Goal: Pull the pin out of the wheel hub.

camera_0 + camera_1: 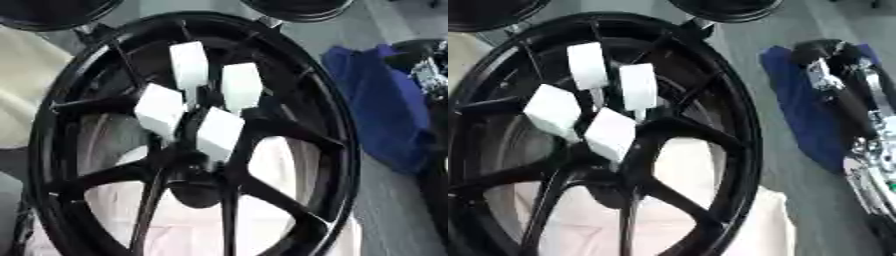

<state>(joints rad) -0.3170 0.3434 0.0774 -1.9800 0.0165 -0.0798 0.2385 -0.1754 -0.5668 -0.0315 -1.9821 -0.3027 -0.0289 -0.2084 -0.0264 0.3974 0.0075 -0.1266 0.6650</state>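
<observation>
A black spoked wheel [52, 125] fills most of both views, tilted, with its hub [197, 187] low in the middle. Several white block-headed pins stand out of the hub area: one at the top [189, 62], one to its right [241, 85], one at the left [160, 110] and one lowest [219, 132]. My right hand [822, 52] shows as a dark shape at the end of the black and silver arm [868, 150] on the right, well apart from the wheel and over a blue cloth. My left hand appears in neither view.
A blue cloth [376, 105] lies on the grey floor to the right of the wheel. Parts of two other dark wheels show at the top edge [52, 12] [297, 7]. Pale cloth [271, 165] lies under the wheel.
</observation>
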